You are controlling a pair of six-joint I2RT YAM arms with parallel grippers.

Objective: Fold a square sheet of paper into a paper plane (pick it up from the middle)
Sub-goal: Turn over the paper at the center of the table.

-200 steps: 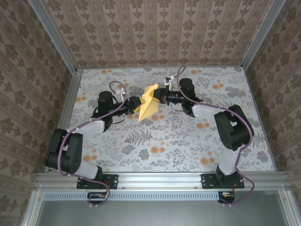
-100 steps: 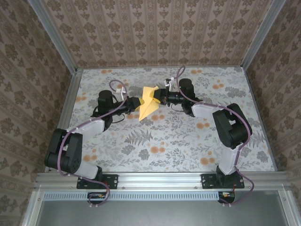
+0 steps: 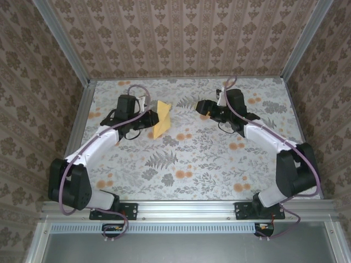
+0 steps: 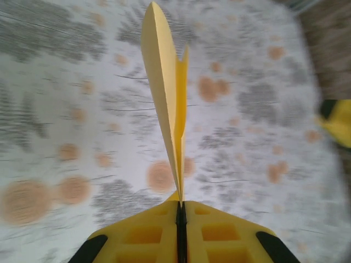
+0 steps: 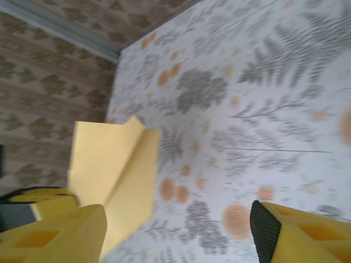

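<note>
The yellow-orange sheet of paper [image 3: 162, 121] is folded into a narrow creased shape and held above the floral cloth at the back left of centre. My left gripper [image 3: 150, 118] is shut on its near end. In the left wrist view the paper [image 4: 163, 93] stands edge-on, rising straight from the closed left gripper [image 4: 180, 204]. My right gripper [image 3: 201, 107] hangs open to the right of the paper, apart from it, with nothing between its fingers. In the right wrist view the folded paper [image 5: 104, 164] shows broadside at the left, beyond the open right gripper [image 5: 178, 230].
The grey floral cloth [image 3: 197, 159] covers the table. Aluminium frame rails [image 3: 82, 115] and wallpapered walls [image 3: 181, 38] close in the left, right and back sides. A gap of cloth lies between the two grippers.
The right gripper has opened, let go of the paper and drawn back to the right. The left gripper has shut on the paper and carried it a little to the left.
</note>
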